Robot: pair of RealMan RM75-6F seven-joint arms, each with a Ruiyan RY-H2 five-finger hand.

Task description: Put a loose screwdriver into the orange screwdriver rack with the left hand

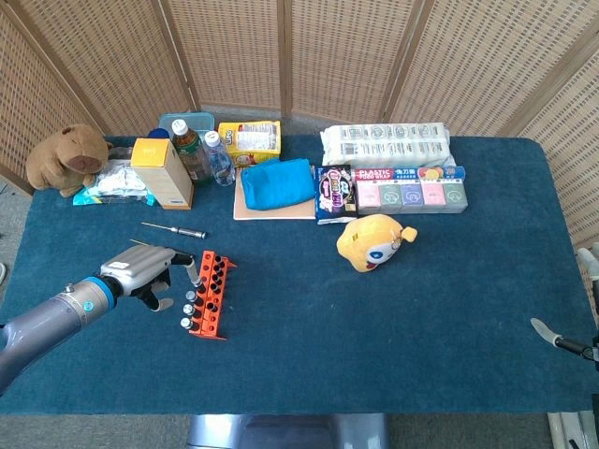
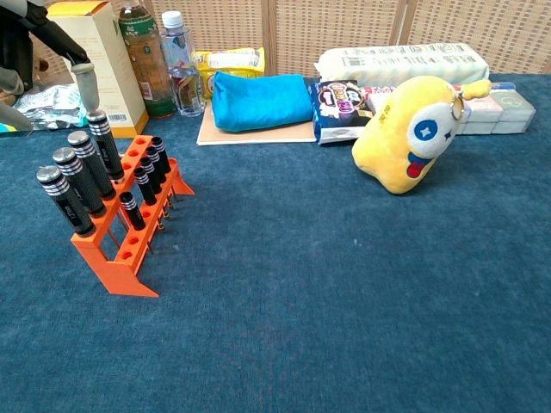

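White lettering reading "PLASTIC FOOD WRAP" on the long dark box (image 1: 410, 174) at the table's back, other labels too small to read
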